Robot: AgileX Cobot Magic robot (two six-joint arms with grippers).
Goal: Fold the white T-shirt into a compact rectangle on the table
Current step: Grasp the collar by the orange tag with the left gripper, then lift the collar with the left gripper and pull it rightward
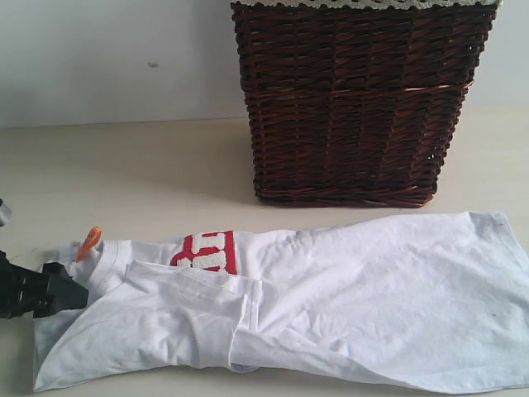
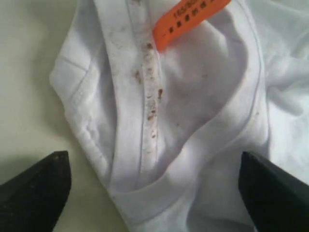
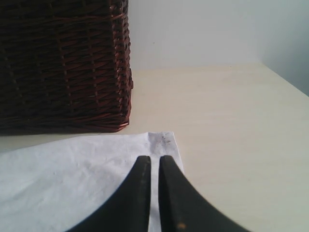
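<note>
Exterior view: white T-shirt (image 1: pixel 355 289), partly folded lengthwise, lies across the near surface (image 1: pixel 124 165), collar left, hem right, in front of the dark wicker basket (image 1: pixel 355 99). Orange neck tag (image 1: pixel 88 242) at the collar. Left fingers (image 2: pixel 38 188) spread wide, flanking the collar. Right fingers (image 3: pixel 137 193) pressed together over the hem corner.

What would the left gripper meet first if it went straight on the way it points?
Probably the white T-shirt, at its collar by the orange tag, ahead of the left gripper; depth unclear.
</note>
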